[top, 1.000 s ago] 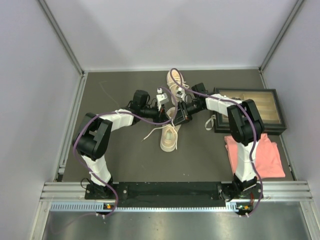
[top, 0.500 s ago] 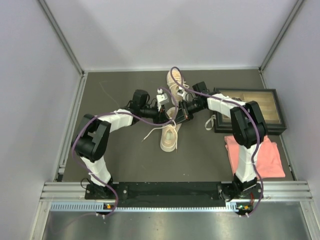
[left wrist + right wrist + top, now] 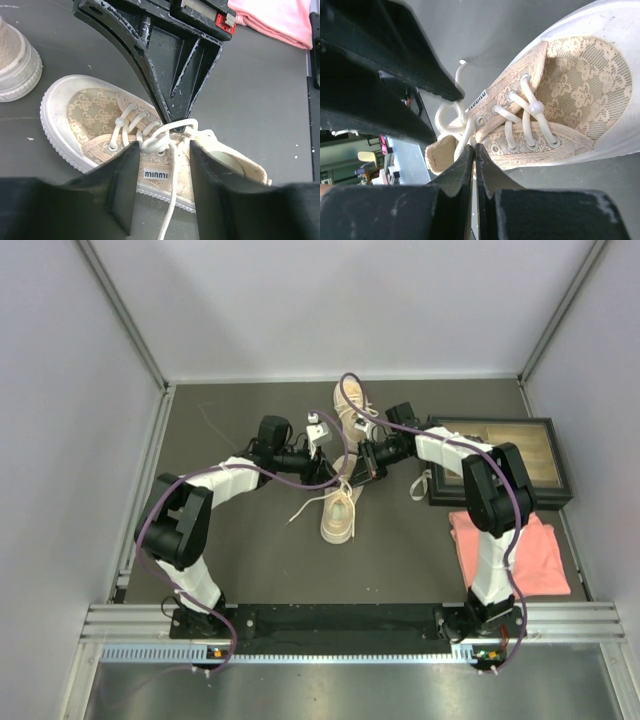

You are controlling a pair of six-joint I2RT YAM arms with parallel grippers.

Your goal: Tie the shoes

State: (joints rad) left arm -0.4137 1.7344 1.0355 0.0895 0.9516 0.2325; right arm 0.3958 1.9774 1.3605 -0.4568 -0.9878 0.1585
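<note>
- We see the near shoe [image 3: 95,112] lying at the middle of the dark grey surface [image 3: 250,550]. Its beige upper is a lace-patterned mesh, and its toe cap and ribbed sole are pale rubber.
- The far shoe [image 3: 350,405] sits just beyond it, toward the back wall, partly covered by arms and a purple cable.
- A small white side label [image 3: 154,174] reads "minmi".
- The round white lace [image 3: 172,200] threads through ringed eyelets and bunches in loops over the tongue.
- The left tool [image 3: 162,145] stands released, its black fingers apart on either side of the lace.
- The right tool [image 3: 473,147] is clenched, its tips at the loops. We cannot tell whether any lace is pinched.
- At right lie a pink cloth [image 3: 505,550] and a dark-framed tray [image 3: 500,455], its contents unclear.
</note>
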